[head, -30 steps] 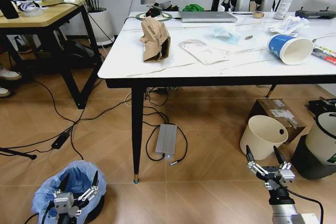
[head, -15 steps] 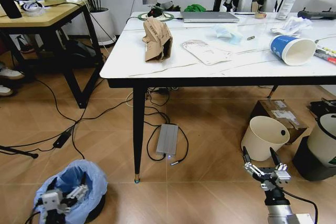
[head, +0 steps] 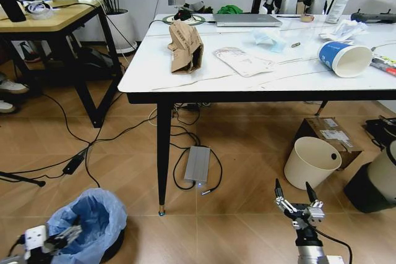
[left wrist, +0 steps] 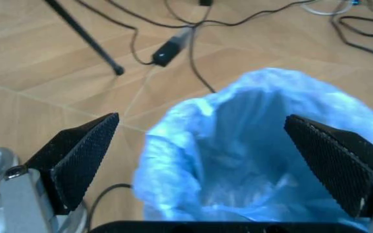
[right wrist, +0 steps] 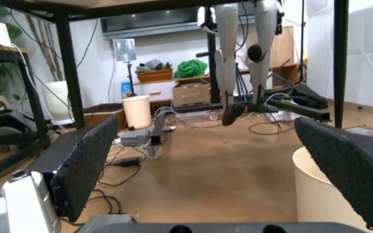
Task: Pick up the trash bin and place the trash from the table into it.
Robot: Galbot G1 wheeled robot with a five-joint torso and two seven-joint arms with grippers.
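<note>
Nearest, my left claw (head: 52,242) hangs low at the near rim of the trash bin (head: 86,224), jaws spread wide and gripping nothing; from the wrist, its two black fingers (left wrist: 76,158) flank the blue bag's mouth. My right claw (head: 296,205) hovers above the floor, open and empty, just short of the cream bin (head: 312,162). Farther off, the bench (head: 185,72) holds the trash: a brown paper bag (head: 185,46), a flat clear package (head: 242,61) and a blue paper cup (head: 343,58).
</note>
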